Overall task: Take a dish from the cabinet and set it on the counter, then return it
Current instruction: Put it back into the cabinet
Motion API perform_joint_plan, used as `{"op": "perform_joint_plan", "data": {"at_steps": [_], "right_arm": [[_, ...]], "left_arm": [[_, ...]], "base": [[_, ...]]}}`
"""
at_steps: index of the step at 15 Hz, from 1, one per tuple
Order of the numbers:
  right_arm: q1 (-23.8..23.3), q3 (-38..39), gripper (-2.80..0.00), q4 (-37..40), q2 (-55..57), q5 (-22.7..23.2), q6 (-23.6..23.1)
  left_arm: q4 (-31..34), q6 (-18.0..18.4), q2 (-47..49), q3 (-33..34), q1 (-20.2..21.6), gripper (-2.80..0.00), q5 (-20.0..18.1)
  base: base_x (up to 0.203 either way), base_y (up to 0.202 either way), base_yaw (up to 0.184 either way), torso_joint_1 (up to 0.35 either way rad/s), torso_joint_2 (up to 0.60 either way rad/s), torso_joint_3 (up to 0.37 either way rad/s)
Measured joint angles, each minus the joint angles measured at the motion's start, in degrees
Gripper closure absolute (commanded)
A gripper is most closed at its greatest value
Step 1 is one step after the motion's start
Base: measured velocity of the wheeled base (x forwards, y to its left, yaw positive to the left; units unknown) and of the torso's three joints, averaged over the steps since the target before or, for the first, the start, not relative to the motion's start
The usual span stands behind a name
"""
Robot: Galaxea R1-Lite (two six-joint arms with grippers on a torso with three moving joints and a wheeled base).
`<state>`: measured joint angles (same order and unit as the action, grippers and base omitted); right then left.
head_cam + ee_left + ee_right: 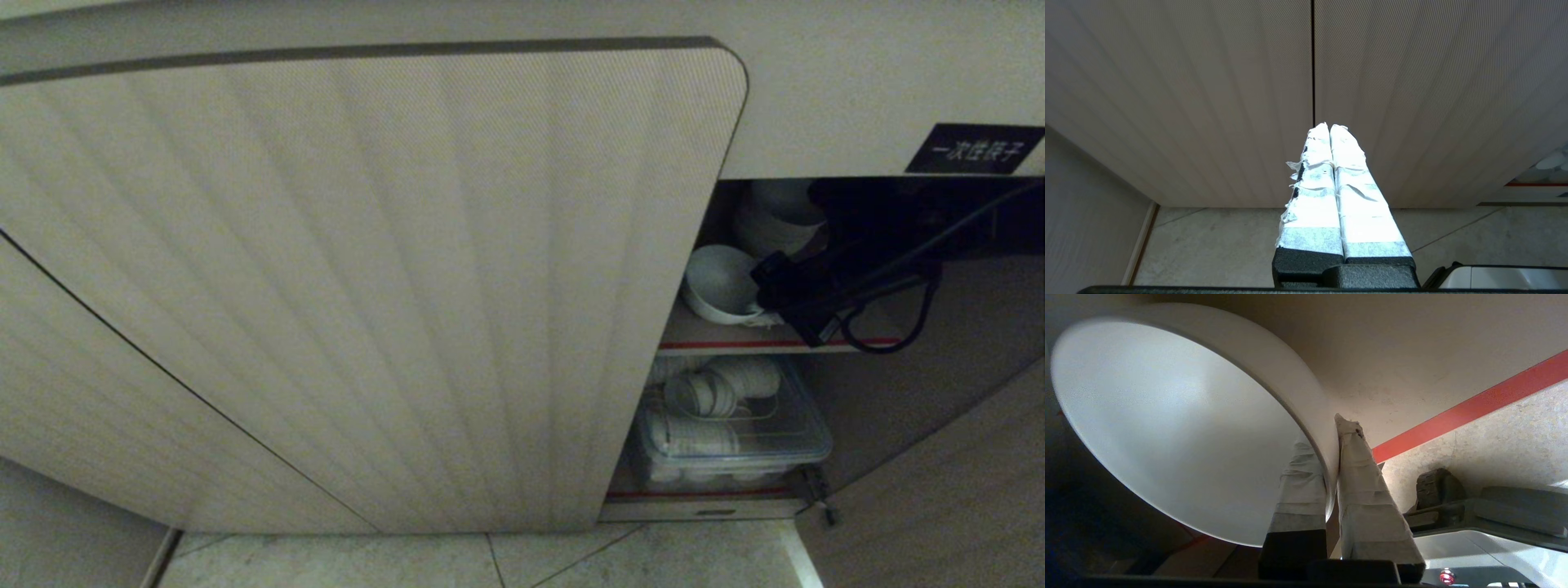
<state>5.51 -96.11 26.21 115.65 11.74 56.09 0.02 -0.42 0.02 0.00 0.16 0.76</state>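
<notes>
**Holding item: one white dish, gripped at the rim, upper cabinet shelf**

Item 1. Dish [1180, 428]. Small round white ceramic bowl, glossy, plain. Location: inside the open cabinet [367, 286], at the front of the red-edged upper shelf [735, 339], tilted so its hollow faces outward. Whether its foot touches the shelf board cannot be told.

Item 2. Right end effector [763, 304]. Reaching into the cabinet opening from the right; fingers pressed onto the bowl's rim, one taped finger [1298, 486] inside the hollow, the other outside against the wall. Grip sits on one edge only, so the bowl hangs off to one side of the pinch.

Item 3. Left end effector [1329, 128]. Parked in front of the closed ribbed doors, well above the floor, taped fingers pressed together, holding nothing.

Handling notes. Glazed ceramic: rigid, likely slippery against tape, and breakable if knocked or dropped. Probably light enough for a rim pinch, though the off-centre hold may let it swing or rotate (slow, level travel advised). Best hold is across the rim wall, as now, seated deep enough that the wall fills the fingers.

Neighbouring stock. Stack of white bowls [780, 216] further back on the same shelf, close by; clear plastic bin [735, 433] of white crockery on the shelf below. Black label [976, 149] above the opening.
</notes>
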Motion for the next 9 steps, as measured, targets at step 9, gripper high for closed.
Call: {"op": "perform_joint_plan", "data": {"at_steps": [9], "right_arm": [[0.0, -0.4, -2.8, -1.4, 0.1, -1.3, 0.0]], "left_arm": [[0.0, 0.0, 0.0, 0.0, 0.0, 0.0, 0.0]], "base": [[0.0, 0.0, 0.0, 0.0, 0.0, 0.0]]}}
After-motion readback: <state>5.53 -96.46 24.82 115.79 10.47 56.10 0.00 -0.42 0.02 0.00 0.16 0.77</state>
